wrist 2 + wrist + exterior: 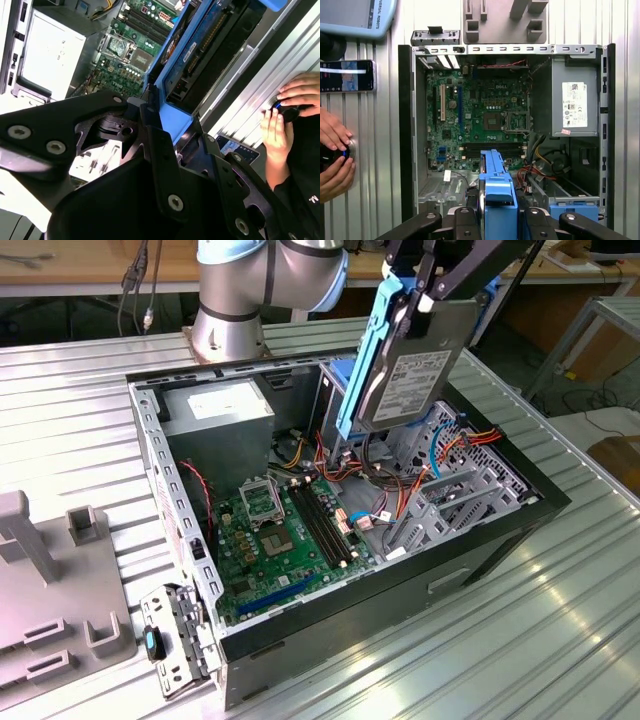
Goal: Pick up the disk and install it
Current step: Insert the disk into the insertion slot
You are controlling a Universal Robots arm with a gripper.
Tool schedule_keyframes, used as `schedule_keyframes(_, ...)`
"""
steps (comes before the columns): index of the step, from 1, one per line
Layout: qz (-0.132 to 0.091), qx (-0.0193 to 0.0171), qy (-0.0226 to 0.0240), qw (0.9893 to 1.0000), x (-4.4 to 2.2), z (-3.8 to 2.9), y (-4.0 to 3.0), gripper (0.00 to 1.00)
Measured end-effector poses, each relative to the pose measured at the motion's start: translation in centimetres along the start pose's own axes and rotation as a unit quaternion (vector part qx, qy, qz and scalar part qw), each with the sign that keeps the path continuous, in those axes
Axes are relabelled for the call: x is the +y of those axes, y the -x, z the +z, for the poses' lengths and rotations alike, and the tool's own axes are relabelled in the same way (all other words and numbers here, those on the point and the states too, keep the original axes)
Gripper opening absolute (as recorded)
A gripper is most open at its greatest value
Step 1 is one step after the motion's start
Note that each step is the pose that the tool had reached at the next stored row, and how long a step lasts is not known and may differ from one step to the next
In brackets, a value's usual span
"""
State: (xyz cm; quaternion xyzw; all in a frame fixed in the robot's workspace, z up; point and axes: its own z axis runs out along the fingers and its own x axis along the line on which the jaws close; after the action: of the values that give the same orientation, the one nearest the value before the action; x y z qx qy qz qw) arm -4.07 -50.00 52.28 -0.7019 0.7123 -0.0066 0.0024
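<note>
The end effector [424,292] is clamped shut on the upper end of the disk [415,380], holding it in the air above the drive-bay end of the open computer case [150,450]. The disk's long axis stands near upright, slightly tilted, with the pale label facing outward and the blue plastic rail [362,350] along one long edge. Inside the case beneath it are orange and red cables [400,475], a perforated metal cage [470,485], a green motherboard [275,535] and a grey box-shaped power supply [215,410]. The case lies on a ribbed metal surface [500,640]. A person's hands [331,134] are beside the case.
</note>
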Motion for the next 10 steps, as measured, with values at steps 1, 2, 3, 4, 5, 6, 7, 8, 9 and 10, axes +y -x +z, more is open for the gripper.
schedule_keyframes(1,0.000,0.0000,0.0000,1.0000,-0.24,0.00,0.01,0.37)
schedule_keyframes(2,0.000,-0.0001,0.0000,1.0000,-0.60,0.01,0.01,0.37)
schedule_keyframes(3,0.000,0.0000,0.0000,1.0000,-0.88,0.01,0.02,0.37)
schedule_keyframes(4,0.000,0.0000,0.0000,1.0000,-1.23,0.02,0.02,0.37)
schedule_keyframes(5,0.000,-0.0001,0.0000,1.0000,-1.59,0.03,0.02,0.37)
schedule_keyframes(6,0.000,0.0000,0.0000,1.0000,-1.78,0.03,0.01,0.37)
schedule_keyframes(7,0.000,0.0000,0.0000,1.0000,-2.00,0.05,-0.02,0.37)
schedule_keyframes(8,0.000,-0.0001,0.0000,1.0000,-2.09,0.06,-0.05,0.37)
schedule_keyframes(9,0.000,0.0000,0.0000,1.0000,-2.17,0.07,-0.10,0.37)
schedule_keyframes(10,0.000,-0.0001,0.0000,1.0000,-2.25,0.10,-0.15,0.37)
